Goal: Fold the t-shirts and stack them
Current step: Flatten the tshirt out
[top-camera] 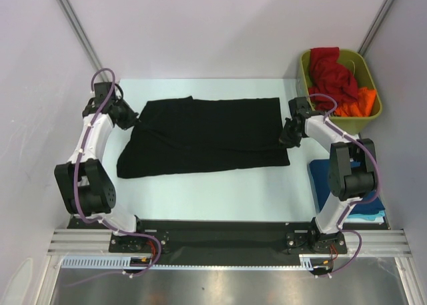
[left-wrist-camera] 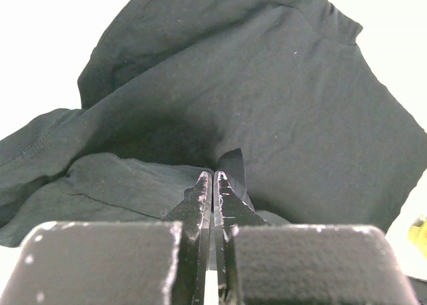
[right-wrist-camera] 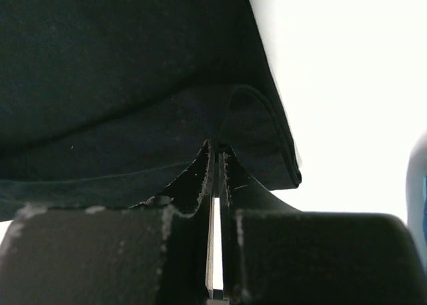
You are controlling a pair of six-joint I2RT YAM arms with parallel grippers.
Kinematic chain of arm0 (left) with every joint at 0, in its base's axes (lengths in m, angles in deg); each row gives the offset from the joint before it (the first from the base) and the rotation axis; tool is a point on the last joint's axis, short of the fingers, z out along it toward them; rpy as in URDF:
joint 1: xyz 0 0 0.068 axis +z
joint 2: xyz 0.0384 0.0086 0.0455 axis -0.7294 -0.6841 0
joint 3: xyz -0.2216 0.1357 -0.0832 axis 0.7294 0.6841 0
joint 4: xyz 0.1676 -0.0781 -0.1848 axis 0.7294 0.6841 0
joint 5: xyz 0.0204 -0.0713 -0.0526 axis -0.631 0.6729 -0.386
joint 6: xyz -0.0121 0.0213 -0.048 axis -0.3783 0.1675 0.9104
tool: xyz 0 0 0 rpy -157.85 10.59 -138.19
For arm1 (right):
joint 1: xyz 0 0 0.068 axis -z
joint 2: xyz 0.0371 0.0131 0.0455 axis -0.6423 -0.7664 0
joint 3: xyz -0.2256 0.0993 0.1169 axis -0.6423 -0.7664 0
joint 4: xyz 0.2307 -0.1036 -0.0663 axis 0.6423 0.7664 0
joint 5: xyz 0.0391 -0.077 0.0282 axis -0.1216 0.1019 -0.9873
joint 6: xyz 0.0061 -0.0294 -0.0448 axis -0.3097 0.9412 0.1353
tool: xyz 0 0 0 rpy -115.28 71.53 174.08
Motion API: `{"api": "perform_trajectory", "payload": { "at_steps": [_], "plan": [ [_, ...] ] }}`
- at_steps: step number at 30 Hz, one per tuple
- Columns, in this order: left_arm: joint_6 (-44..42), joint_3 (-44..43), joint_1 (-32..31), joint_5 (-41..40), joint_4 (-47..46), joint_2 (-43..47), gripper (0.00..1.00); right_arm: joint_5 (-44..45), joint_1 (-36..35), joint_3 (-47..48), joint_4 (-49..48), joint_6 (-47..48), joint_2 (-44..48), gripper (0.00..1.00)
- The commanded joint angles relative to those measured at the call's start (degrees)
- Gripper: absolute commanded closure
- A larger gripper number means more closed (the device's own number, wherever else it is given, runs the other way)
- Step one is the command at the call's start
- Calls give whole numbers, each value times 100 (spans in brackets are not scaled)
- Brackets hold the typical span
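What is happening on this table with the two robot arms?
Two arms work on a soft black cloth t-shirt spread on the table. The left gripper is shut on its left edge, the right gripper on its right edge. A red shirt and an orange shirt lie in the olive-green plastic bin; blue folded cloth lies beside the right arm.

A black t-shirt (top-camera: pixel 203 137) lies spread across the middle of the table (top-camera: pixel 220 198), its left side rumpled. A red t-shirt (top-camera: pixel 330 75) and an orange t-shirt (top-camera: pixel 357 103) are heaped at the far right corner. A blue t-shirt (top-camera: pixel 321 178) lies folded by the right edge.
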Motion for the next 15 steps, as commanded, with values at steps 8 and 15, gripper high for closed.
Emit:
{"api": "perform_trajectory", "payload": {
  "at_steps": [8,15],
  "plan": [
    [-275,-481,-29,-264,189,-225,100,114,-177,348,33,125,-197,100],
    [-196,-789,-56,-202,190,-541,100,97,-168,559,121,125,-294,100]
  ]
}}
